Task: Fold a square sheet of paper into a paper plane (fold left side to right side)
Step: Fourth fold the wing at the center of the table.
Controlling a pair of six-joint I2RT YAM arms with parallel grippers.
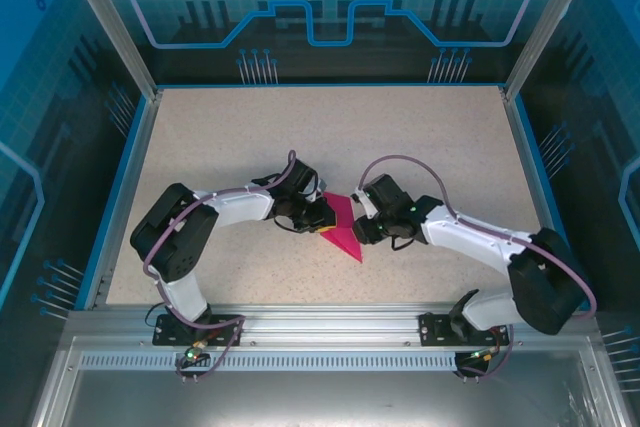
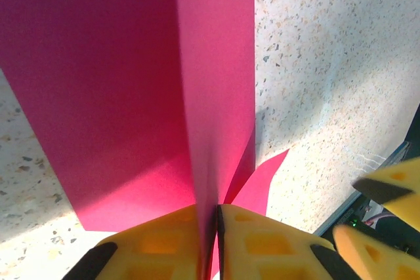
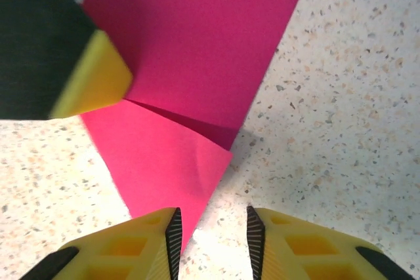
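The magenta-pink sheet of paper [image 1: 347, 235] lies folded into a pointed shape at the table's middle, between the two arms. My left gripper [image 2: 218, 227] is shut on a raised flap of the paper [image 2: 131, 96], which stands up on edge between the yellow fingers. In the top view the left gripper [image 1: 322, 215] is at the paper's left edge. My right gripper [image 3: 211, 234] stands open just off the paper [image 3: 197, 50], whose lower tip lies beside its left finger. The gap between its pads shows bare table. The right gripper [image 1: 362, 223] is at the paper's right edge.
The speckled beige table [image 1: 250, 147] has a blue rim and transparent walls around it. The left gripper's yellow finger [image 3: 95, 83] rests over the paper's upper left in the right wrist view. The right gripper's fingers [image 2: 387, 191] show at the left wrist view's lower right.
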